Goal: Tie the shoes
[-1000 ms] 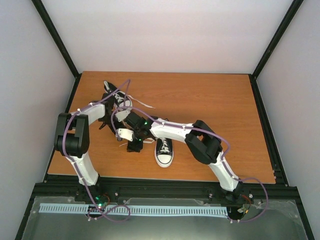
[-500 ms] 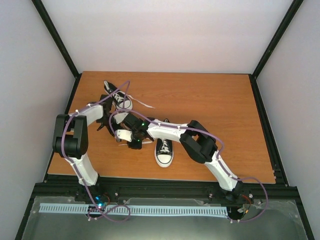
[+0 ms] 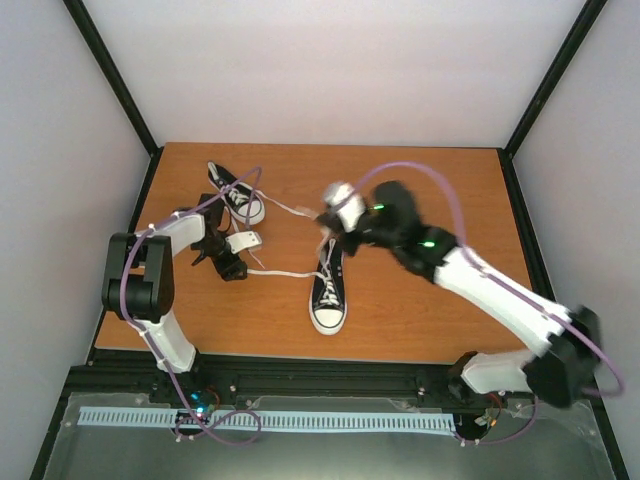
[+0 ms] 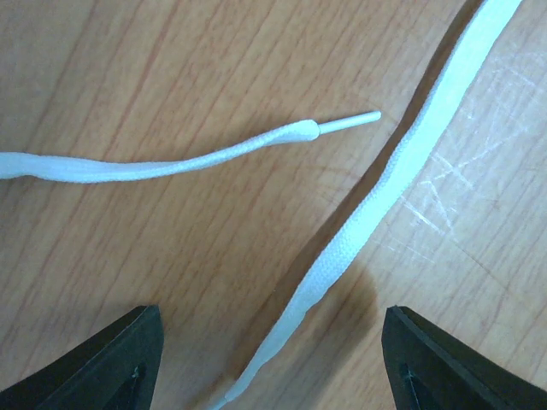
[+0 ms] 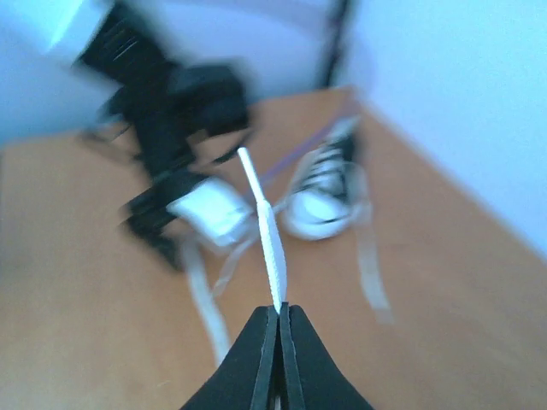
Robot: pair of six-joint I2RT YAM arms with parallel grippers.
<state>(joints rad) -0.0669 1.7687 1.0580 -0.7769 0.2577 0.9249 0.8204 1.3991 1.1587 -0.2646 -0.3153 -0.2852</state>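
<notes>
left arm [image 3: 150, 275] folded at elbow, left gripper [image 4: 269, 318] spread wide | right arm [image 3: 490, 292] stretched forward (wrist blurred), right gripper [image 5: 278, 309] pinched on lace [image 5: 272, 239]

Soft, even light. Motion smears the right arm [image 3: 480, 285] from above. The right wrist view blurs all beyond its fingers [image 5: 256, 367] and lace [image 5: 272, 248]. Left wrist view: sharp, faint shadows on the table [image 4: 128, 248].
</notes>
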